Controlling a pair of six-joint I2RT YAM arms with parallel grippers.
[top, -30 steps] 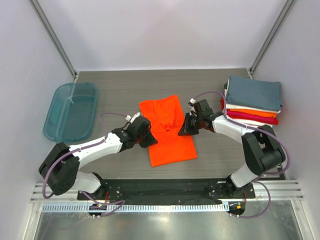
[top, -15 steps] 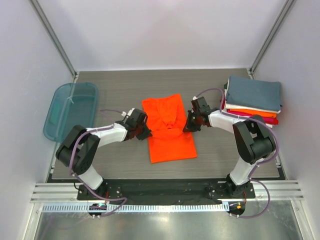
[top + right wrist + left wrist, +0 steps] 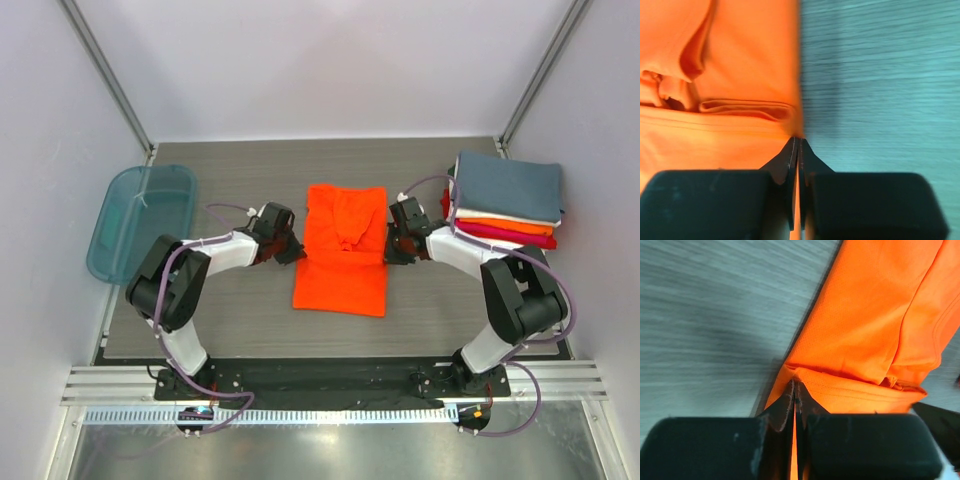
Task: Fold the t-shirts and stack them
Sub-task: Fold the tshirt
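A bright orange t-shirt (image 3: 342, 260) lies mid-table, its near part folded over the far part. My left gripper (image 3: 297, 254) is shut on the shirt's left edge at the fold, seen in the left wrist view (image 3: 795, 386) with orange cloth (image 3: 875, 335) pinched between the jaws. My right gripper (image 3: 390, 252) is shut on the shirt's right edge at the fold, seen in the right wrist view (image 3: 796, 142) with the cloth (image 3: 740, 95) pinched too. A stack of folded t-shirts (image 3: 505, 205), slate blue-grey on top, then white, orange and crimson, sits at the right.
A translucent teal tub (image 3: 142, 222) stands at the left edge of the table. Grey walls and metal posts ring the table (image 3: 240, 180). The folded stack sits close behind my right arm.
Both grippers have moved away from me and outward with the shirt's edges. The shirt has turned from skewed to square, and the fold now lies straight across it.
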